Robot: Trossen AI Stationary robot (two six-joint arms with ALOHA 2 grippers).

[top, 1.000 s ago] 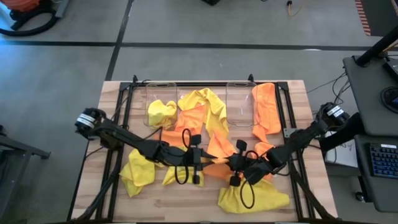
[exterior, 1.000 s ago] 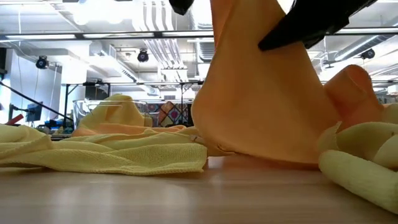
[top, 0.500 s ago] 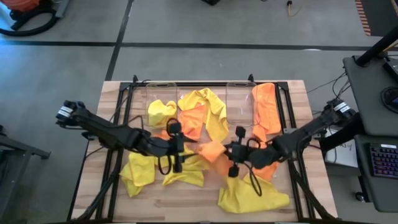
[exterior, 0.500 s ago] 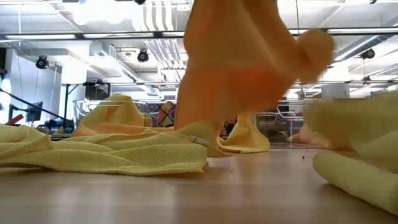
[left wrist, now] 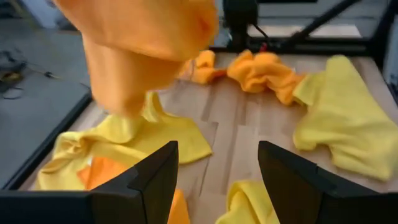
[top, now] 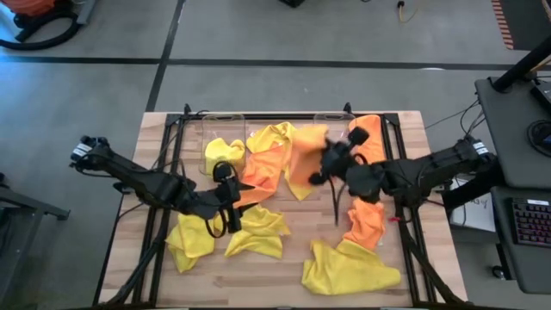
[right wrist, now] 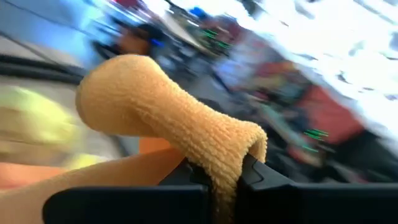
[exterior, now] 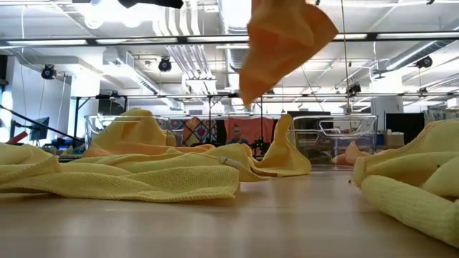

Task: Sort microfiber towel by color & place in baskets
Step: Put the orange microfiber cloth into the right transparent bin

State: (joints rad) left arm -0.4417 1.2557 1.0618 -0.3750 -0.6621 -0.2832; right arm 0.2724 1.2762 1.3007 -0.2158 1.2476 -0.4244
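— What is held by the right gripper (top: 330,158)?

— A soft orange microfiber towel (top: 306,152) is pinched between its closed fingers and carried in the air above the table's middle, near the clear rectangular plastic basket on the right (top: 331,145). In the low view the cloth (exterior: 283,43) is seen hanging clear of the wooden tabletop (exterior: 237,222).

— And the left gripper (top: 231,194)?

— Its fingers (left wrist: 149,180) are spread apart with nothing between them, above yellow towels (top: 255,232) lying flat at the front left. A crumpled yellow towel (top: 222,153) is seen inside the left clear basket (top: 207,129), and another orange towel (top: 368,142) is draped beside the right basket.
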